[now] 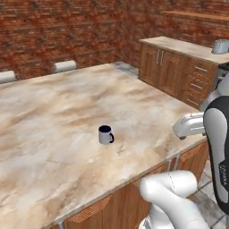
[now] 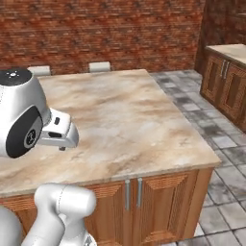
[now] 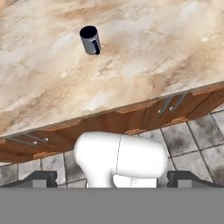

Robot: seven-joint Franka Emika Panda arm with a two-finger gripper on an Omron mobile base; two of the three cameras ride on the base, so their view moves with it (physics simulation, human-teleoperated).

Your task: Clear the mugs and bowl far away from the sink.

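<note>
- A single mug [image 1: 105, 134] stands upright on the marbled beige island counter [image 1: 53, 112], well in from the near edge and alone on the stone.
- In the left base view the mug looks grey on the outside with a dark inside and a dark handle turned toward the right; in the hand view the same mug [image 3: 90, 40] sits toward the top left, mouth dark, handle on its lower right side.
- The gripper [image 3: 112, 178] shows as two small dark finger tips [image 3: 41, 178] at the bottom corners of the hand view, set far apart with nothing between them; they hang over the tiled floor [image 3: 192, 135] in front of the counter, well apart from the mug.
- The hand [image 1: 190, 125] appears as a white block at the right of the left base view, over the near right edge of the counter; from this angle I cannot make out the fingers themselves.
- Under the counter run wooden cabinet doors [image 2: 144, 204] with metal handles.
- A second run of wooden cabinets [image 1: 179, 71] stands against the brick wall [image 1: 53, 31] at the back right, with a small grey metal pot-like thing [image 1: 220, 46] on its top, too small to name surely.
- Two pale chair backs [image 1: 65, 66] show beyond the far edge of the counter.
</note>
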